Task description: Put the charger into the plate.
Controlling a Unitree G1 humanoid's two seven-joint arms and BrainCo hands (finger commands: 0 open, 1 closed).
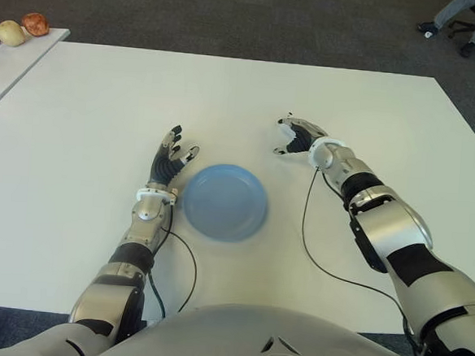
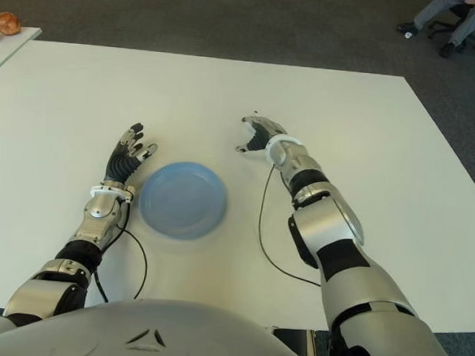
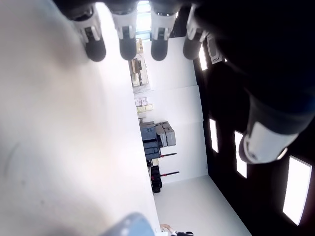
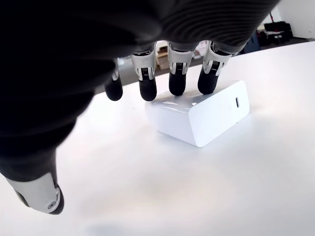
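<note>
The charger (image 4: 197,115) is a small white block lying on the white table (image 1: 88,102). My right hand (image 1: 293,137) hovers over it to the right of and beyond the plate; its fingertips (image 4: 177,84) touch the block's top edge while the thumb (image 4: 39,196) stays well apart, so nothing is gripped. In the eye views the hand hides the charger. The blue plate (image 1: 224,201) lies empty in the middle near me. My left hand (image 1: 172,155) shows just left of the plate with straight, spread fingers (image 3: 125,42), holding nothing.
A thin black cable (image 1: 307,232) trails from my right wrist across the table toward my body. A second table (image 1: 9,60) at the far left carries a few round items (image 1: 24,26). A seated person's legs (image 1: 469,19) show at the far right.
</note>
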